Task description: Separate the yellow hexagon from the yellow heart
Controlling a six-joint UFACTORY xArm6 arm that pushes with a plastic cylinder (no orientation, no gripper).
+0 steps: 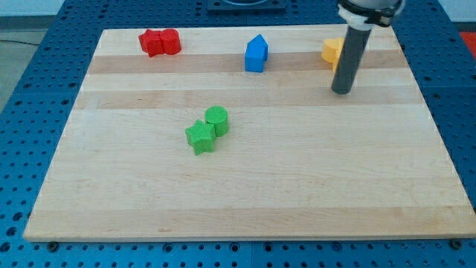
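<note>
No jaws here: my tip [341, 91], a bare rod end, holds nothing and rests on the board [245, 193] near the view's top right, just below two yellow blocks [332, 50] that the rod partly hides. These two yellow pieces touch, so the pair is not yet apart. Red blocks [160, 42], blue blocks [256, 53] and green blocks [207, 130] lie well apart. No writing or labels show

- One view, set high off the board's [245, 201] bottom edge, looking down across it.
- All board corners but the bottom right show.
</note>
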